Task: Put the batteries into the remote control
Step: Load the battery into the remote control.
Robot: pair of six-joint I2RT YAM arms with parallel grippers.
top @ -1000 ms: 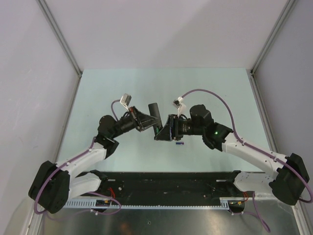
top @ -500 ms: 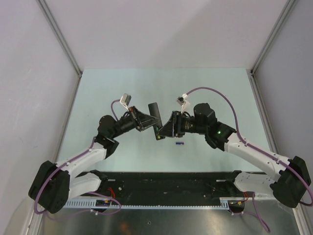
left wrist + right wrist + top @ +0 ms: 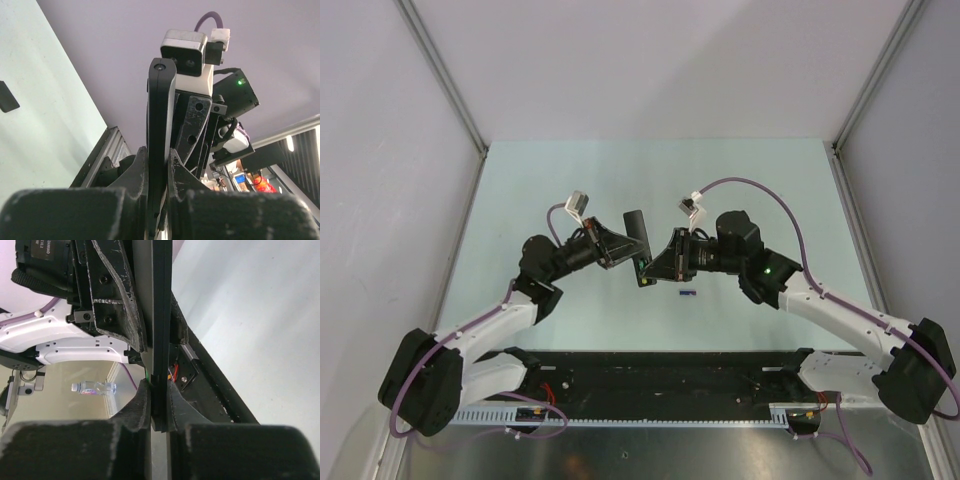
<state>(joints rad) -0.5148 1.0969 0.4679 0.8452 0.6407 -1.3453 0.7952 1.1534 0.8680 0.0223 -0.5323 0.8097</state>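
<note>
The remote control (image 3: 636, 228) is held off the table between the two arms, tilted, as a slim black bar. My left gripper (image 3: 626, 252) is shut on its middle from the left. In the left wrist view the remote control (image 3: 161, 100) stands edge-on between that gripper's (image 3: 157, 152) fingers. My right gripper (image 3: 656, 268) is shut on the remote's lower end; its wrist view shows both pads pressed on the bar (image 3: 162, 300) at the gripper (image 3: 159, 386). A green sliver, probably the green battery (image 3: 148, 375), shows beside the bar. A blue-purple battery (image 3: 687, 293) lies on the table.
The pale green table (image 3: 520, 190) is walled in by grey panels with metal posts. A black rail (image 3: 660, 375) runs along the near edge by the arm bases. A small dark flat piece (image 3: 7, 96) lies on the table in the left wrist view.
The right gripper has drawn back slightly to the right and up and its jaws have closed from open onto the remote's lower end. The left arm and remote have stayed put.
</note>
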